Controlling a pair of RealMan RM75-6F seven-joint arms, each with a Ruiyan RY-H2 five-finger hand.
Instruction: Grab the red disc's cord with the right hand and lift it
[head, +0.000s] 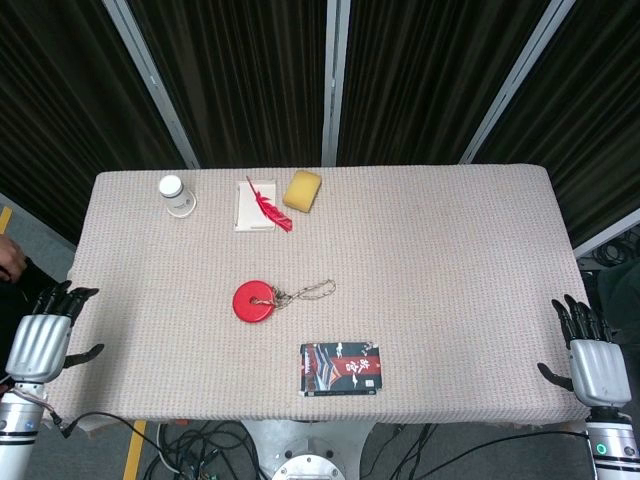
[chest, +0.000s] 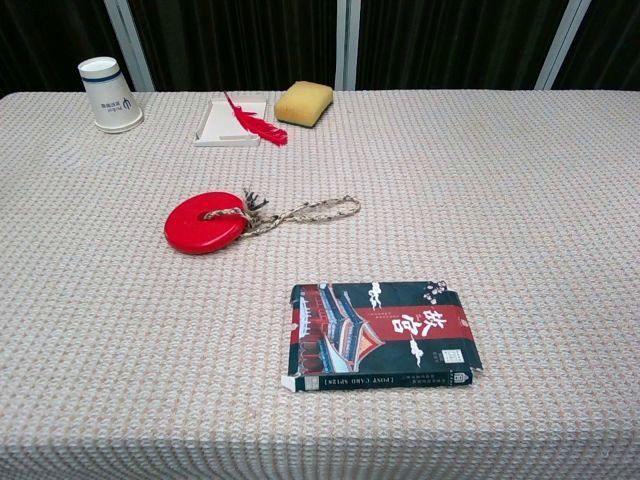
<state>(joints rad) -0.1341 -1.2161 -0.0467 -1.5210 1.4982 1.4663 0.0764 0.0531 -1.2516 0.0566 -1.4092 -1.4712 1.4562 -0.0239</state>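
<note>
The red disc (head: 255, 301) (chest: 204, 222) lies flat on the table, left of centre. Its braided beige cord (head: 310, 292) (chest: 305, 212) runs from the disc's hole out to the right and ends in a loop. My right hand (head: 590, 355) hangs off the table's right edge, far from the cord, with fingers apart and nothing in it. At the left edge my left hand (head: 42, 338) is likewise spread and holds nothing. Neither hand shows in the chest view.
A dark printed card box (head: 340, 368) (chest: 380, 335) lies near the front edge. At the back stand a white cup (head: 173, 193) (chest: 108, 93), a white tray (head: 243, 212) (chest: 216, 127) with a red feather (head: 270, 208) (chest: 255, 124), and a yellow sponge (head: 303, 190) (chest: 304, 103).
</note>
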